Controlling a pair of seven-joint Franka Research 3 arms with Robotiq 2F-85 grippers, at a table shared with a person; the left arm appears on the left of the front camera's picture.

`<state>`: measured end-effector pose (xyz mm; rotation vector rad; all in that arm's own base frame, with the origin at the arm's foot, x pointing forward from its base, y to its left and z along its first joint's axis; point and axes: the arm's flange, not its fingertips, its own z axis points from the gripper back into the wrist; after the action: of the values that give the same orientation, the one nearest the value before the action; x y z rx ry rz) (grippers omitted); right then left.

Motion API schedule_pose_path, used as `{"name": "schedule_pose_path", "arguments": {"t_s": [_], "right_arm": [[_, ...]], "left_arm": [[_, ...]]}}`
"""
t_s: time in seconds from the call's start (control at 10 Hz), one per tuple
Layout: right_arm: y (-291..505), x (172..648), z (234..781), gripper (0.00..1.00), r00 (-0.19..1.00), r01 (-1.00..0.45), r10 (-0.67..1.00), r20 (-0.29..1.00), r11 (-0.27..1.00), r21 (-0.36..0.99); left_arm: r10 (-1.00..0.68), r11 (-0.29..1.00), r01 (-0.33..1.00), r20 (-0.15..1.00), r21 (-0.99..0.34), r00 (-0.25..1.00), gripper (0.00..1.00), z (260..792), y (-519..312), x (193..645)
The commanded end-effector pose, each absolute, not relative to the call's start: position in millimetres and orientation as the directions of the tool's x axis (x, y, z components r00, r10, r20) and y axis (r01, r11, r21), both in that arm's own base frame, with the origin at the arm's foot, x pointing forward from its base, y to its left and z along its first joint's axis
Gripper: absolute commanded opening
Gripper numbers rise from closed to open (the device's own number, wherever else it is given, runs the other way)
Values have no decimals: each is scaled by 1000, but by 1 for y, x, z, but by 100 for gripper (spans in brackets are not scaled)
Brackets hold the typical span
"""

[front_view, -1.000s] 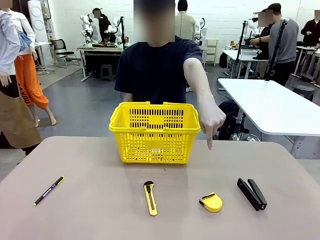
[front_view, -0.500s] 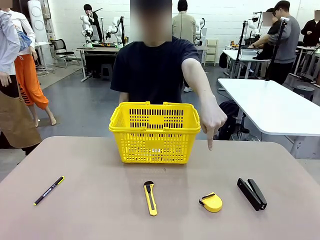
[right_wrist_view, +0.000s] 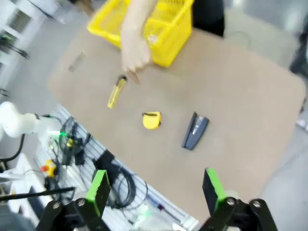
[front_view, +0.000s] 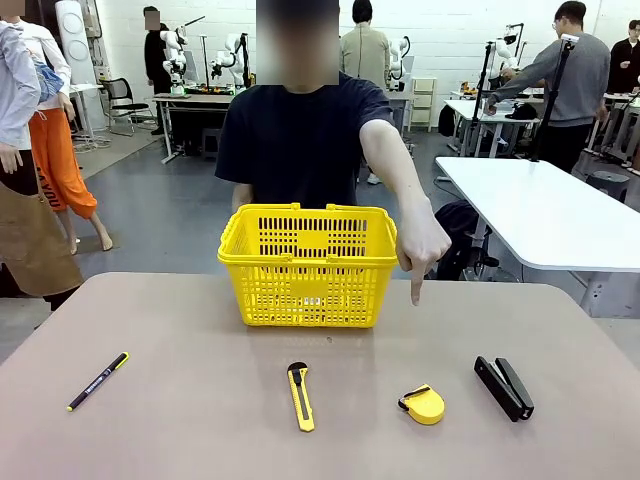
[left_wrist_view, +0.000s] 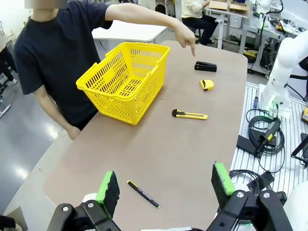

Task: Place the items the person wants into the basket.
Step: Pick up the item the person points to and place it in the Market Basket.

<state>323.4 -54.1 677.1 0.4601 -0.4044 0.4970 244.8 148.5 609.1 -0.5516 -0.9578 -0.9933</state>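
The person in a dark navy T-shirt (front_view: pixel 300 140) stands behind the table, one hand (front_view: pixel 420 250) pointing a finger down above the yellow-black tape measure (front_view: pixel 423 404) (left_wrist_view: pixel 207 84) (right_wrist_view: pixel 151 120). The yellow utility knife (front_view: pixel 300 396) (left_wrist_view: pixel 189 115) (right_wrist_view: pixel 116 92) lies left of it. The yellow basket (front_view: pixel 308 264) (left_wrist_view: pixel 124 79) (right_wrist_view: pixel 154 21) stands at the far middle of the table. The white marker is out of view. My left gripper (left_wrist_view: pixel 166 187) hangs open high over the near table edge, above the pen. My right gripper (right_wrist_view: pixel 154 190) is open, high above the table's edge.
A black pen with yellow tip (front_view: pixel 97 381) (left_wrist_view: pixel 143 194) lies at the table's left. A black stapler (front_view: pixel 504 387) (left_wrist_view: pixel 205 66) (right_wrist_view: pixel 194 130) lies at the right. Cables and the other arm's base (left_wrist_view: pixel 276 91) sit beside the table. A white table (front_view: pixel 540 215) stands behind right.
The person's pointing hand has dipped slightly lower and shifted a little. Items on the table have not moved.
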Motion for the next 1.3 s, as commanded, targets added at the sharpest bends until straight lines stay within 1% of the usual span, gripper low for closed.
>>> {"name": "schedule_pose_path", "arguments": {"t_s": [0.0,0.2,0.4,0.6,0.7,1.2], "right_arm": [[-2,352,646,100,864,-477,385,324,832,284],[45,360,618,100,878,-457,395,269,858,234],[67,361,598,100,875,-474,429,225,854,215],[64,366,596,100,874,-475,418,249,845,248],[73,363,594,100,867,-490,443,227,841,229],[73,363,594,100,867,-490,443,227,841,229]], "left_arm": [[-444,451,892,877,45,180,100,610,151,246],[-444,451,892,877,45,180,100,610,151,246],[-444,451,892,877,45,180,100,610,151,246],[-444,451,892,877,45,180,100,610,151,246],[-444,451,892,877,45,180,100,610,151,246],[-444,451,892,877,45,180,100,610,151,246]]}}
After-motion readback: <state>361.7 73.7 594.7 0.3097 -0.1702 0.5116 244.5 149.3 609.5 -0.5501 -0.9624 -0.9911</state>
